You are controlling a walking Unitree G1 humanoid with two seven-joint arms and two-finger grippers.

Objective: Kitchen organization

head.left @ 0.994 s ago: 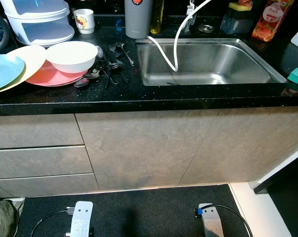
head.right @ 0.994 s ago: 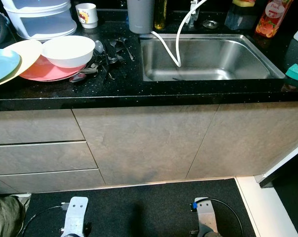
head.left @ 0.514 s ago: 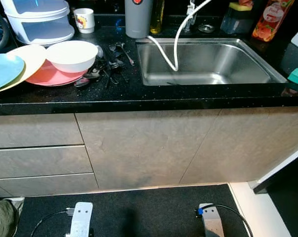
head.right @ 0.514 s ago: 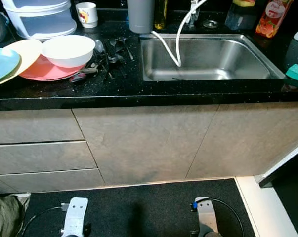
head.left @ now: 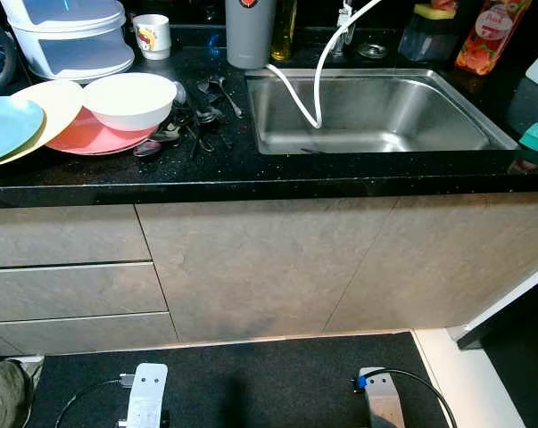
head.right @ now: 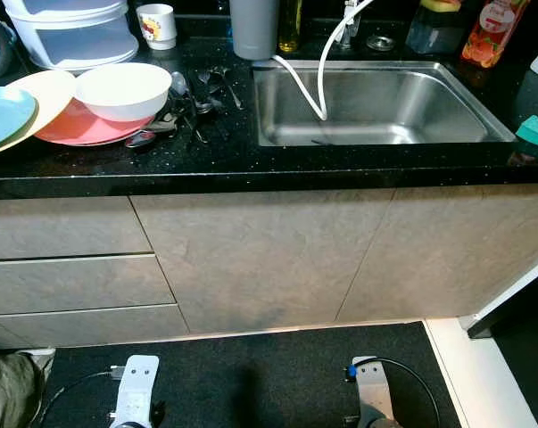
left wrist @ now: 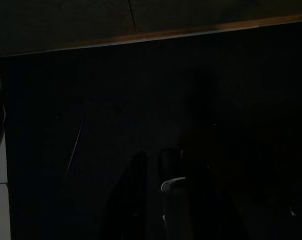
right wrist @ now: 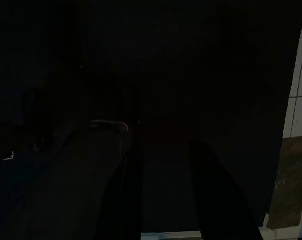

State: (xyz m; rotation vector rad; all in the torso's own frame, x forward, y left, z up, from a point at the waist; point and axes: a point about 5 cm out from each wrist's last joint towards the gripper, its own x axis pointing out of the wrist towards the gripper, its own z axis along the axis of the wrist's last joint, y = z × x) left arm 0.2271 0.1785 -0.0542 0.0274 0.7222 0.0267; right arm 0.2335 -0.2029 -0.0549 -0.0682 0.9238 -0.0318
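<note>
On the black counter (head.left: 251, 174) a white bowl (head.left: 130, 98) rests on a pink plate (head.left: 86, 138), beside a cream plate (head.left: 50, 102) and a blue plate (head.left: 5, 125). Several dark spoons and forks (head.left: 197, 116) lie scattered between the bowl and the steel sink (head.left: 384, 143). A white hose (head.left: 295, 94) loops into the sink. Both silver arms hang low by the dark mat, left arm (head.left: 146, 392) and right arm (head.left: 382, 401). In the dim wrist views my left gripper (left wrist: 152, 170) is open and my right gripper (right wrist: 163, 165) is open, both holding nothing.
A mug (head.left: 153, 36), stacked white containers (head.left: 72, 40), a grey canister (head.left: 249, 36), a sponge holder (head.left: 427, 31) and a juice bottle (head.left: 490, 36) line the back. Drawers (head.left: 72, 290) and cabinet doors (head.left: 269, 267) are closed. White floor (head.left: 474, 383) lies to the right.
</note>
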